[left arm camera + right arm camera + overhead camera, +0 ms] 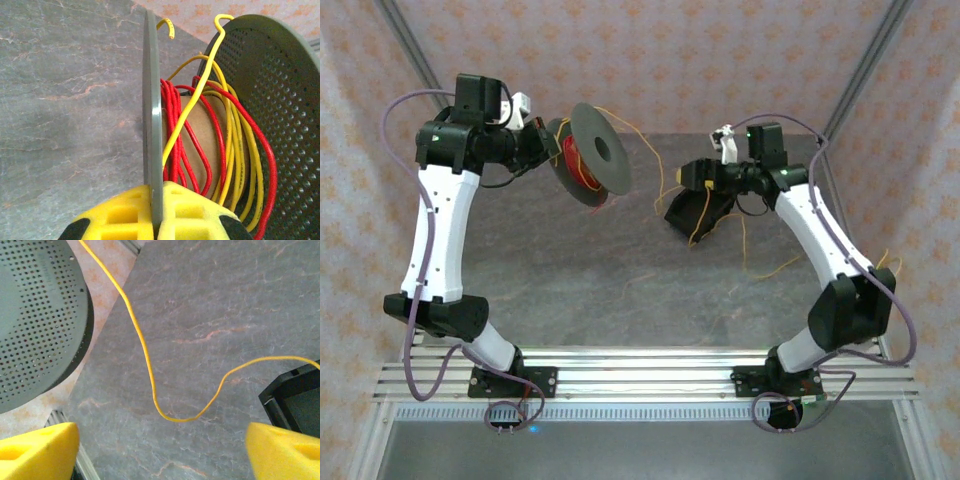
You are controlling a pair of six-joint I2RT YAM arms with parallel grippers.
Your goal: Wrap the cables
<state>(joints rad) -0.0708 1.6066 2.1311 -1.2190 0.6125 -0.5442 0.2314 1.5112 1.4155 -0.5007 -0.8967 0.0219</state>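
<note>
A grey stone-look table (pixel 570 280) takes up the middle of the overhead view, with the left arm (pixel 440 220) rising along the left side of the frame and the right arm (pixel 820 230) along the right. The left arm holds a grey spool (pixel 598 150) up in the air at the upper middle, tipped so that one round flange faces the camera. From the left wrist, the left gripper (pixel 155 200) sits at the bottom of the frame, its yellow fingers (pixel 125 210) pressed tight from both sides on the thin edge of the spool's nearer flange. The perforated far flange fills the right side. The cables (pixel 197 97), red and yellow, lie in loose turns around the brown core between the two flanges. Two yellow ends poke up past the rims at the top of the frame. From the right wrist, the right gripper (pixel 160 450) stands wide open with nothing between its pads. One yellow pad (pixel 40 445) shows in each bottom corner. A single yellow strand (pixel 145 355) runs down from the top left beside the spool's flange, dips to the middle of the frame over the table, then curves off to the right towards a black object at the edge.
</note>
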